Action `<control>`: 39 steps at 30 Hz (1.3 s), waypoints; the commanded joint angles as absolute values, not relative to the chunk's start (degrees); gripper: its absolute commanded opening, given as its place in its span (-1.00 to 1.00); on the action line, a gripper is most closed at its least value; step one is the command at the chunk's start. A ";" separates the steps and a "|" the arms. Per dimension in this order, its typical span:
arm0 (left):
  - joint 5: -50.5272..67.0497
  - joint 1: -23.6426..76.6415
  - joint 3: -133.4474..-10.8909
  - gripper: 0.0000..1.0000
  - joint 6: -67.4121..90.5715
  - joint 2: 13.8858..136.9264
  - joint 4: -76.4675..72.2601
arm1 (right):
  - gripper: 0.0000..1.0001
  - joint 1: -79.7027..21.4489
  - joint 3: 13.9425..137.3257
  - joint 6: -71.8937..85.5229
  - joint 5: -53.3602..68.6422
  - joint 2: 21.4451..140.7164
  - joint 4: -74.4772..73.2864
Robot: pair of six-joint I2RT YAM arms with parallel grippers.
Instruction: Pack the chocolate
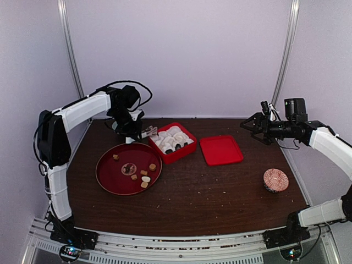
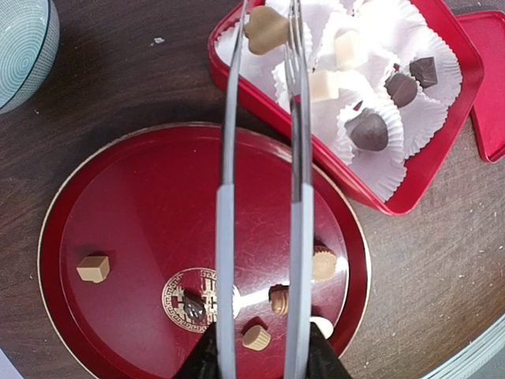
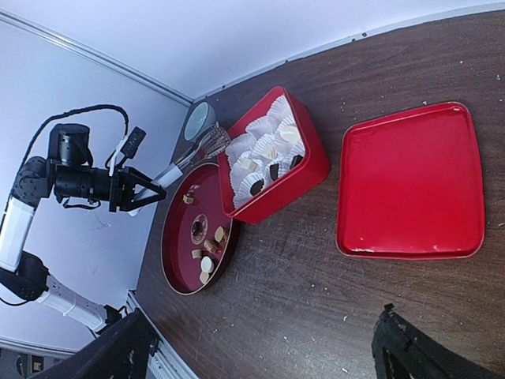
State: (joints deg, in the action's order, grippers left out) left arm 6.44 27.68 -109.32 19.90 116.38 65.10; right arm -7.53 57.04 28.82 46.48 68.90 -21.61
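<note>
My left gripper is shut on metal tongs and hangs over the round red plate's far edge. A tan chocolate sits between the tong tips, over the far-left corner of the red box. The box is lined with white paper cups, and dark and cream chocolates lie in some of them. Several chocolates lie on the plate, among them a tan cube and a dark piece. My right gripper is open and empty, raised at the far right.
The red lid lies flat right of the box. A small pink patterned bowl stands at the right. A teal bowl stands behind the plate at the far left. White walls close in on three sides.
</note>
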 commanded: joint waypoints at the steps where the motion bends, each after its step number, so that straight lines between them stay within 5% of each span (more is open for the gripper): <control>1: 6.85 27.21 -111.81 -0.38 18.98 117.02 65.27 | 0.99 -7.91 57.73 29.03 45.94 69.17 -20.40; 16: 9.04 27.35 -110.30 -0.35 18.17 111.43 64.02 | 0.99 -7.91 57.98 28.97 46.25 69.17 -20.17; 28: 11.79 28.90 -82.23 -0.35 12.91 89.24 56.88 | 1.00 -7.91 57.80 28.39 47.13 69.78 -20.17; 39: 10.08 34.18 -70.16 -0.33 12.63 84.52 55.57 | 0.99 -8.09 54.46 27.55 47.21 68.35 -19.92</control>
